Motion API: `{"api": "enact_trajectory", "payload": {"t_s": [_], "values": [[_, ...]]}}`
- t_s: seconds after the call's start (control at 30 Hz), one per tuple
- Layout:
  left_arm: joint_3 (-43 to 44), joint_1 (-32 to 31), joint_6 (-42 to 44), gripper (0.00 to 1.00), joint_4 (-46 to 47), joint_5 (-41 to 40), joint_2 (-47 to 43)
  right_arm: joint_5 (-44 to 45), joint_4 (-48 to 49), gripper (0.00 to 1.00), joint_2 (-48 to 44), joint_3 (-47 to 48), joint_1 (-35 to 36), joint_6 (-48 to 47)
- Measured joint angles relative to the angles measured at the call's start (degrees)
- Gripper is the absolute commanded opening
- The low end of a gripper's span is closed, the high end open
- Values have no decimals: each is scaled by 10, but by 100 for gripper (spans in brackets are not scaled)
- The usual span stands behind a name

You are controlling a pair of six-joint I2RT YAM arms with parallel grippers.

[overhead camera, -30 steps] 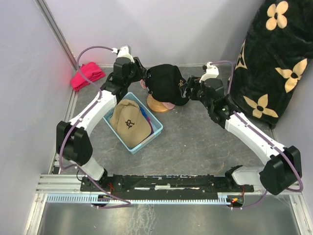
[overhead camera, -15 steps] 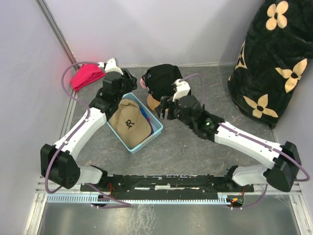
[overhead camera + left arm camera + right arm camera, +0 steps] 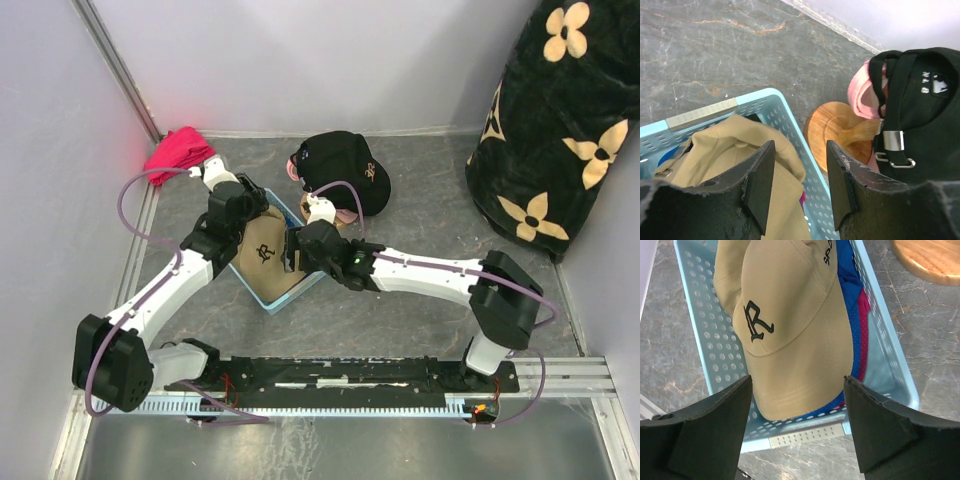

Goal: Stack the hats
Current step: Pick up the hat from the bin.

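Right jaws: spread wide, nothing between them. They hang over the tan cap [image 3: 790,325], and in the wrist view the two fingers frame its brim end. How high above it they are, I cannot tell.

Left jaws: apart, about half spread, also empty. They are poised over the far rim of the light blue basket [image 3: 705,340], above the tan cap's back edge.

Both arms reach into the same basket from opposite sides. The right arm is stretched across the desk [image 3: 430,230] from its own side to get there. My reading is that one will lift the tan cap while the other steadies or opens it.

The tan cap lies crown up, with the "R" logo showing, on top of a blue cap [image 3: 846,270] and a magenta cap [image 3: 863,335]. Only slivers of those two show along the basket wall, so the tan one has to come out first.

Just beyond the basket is the round-topped wooden stand [image 3: 832,130]. It already carries a light pink cap [image 3: 862,95] with a black cap [image 3: 345,165] pulled over it, strap and buckle facing the left wrist camera. The stand keeps the crowns domed so each cap nests over the last. Whether another cap sits in between, I cannot tell.

Judged progress: the stack is started and three caps remain in the basket.

Risk: the soft crown may fold when pinched, or the caps beneath may drag up with it.

Off to the sides are a red cloth bundle [image 3: 180,152] in the far left corner and a black flower-print blanket [image 3: 560,120] on the right. Neither is involved.
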Motion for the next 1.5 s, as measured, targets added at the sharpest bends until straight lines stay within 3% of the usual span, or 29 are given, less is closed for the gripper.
{"api": "enact_trajectory", "payload": {"t_s": [0.23, 0.6, 0.77, 1.5], "values": [[-42, 0, -3, 52, 18, -17, -15, 10, -11, 87, 49, 47, 0, 67], [-90, 0, -20, 52, 42, -21, -47, 38, -116, 89, 99, 110, 0, 192], [-96, 0, -28, 51, 46, -20, -47, 60, -164, 95, 115, 123, 0, 232], [-122, 0, -43, 49, 55, -29, -47, 72, -192, 97, 191, 198, -4, 286]]}}
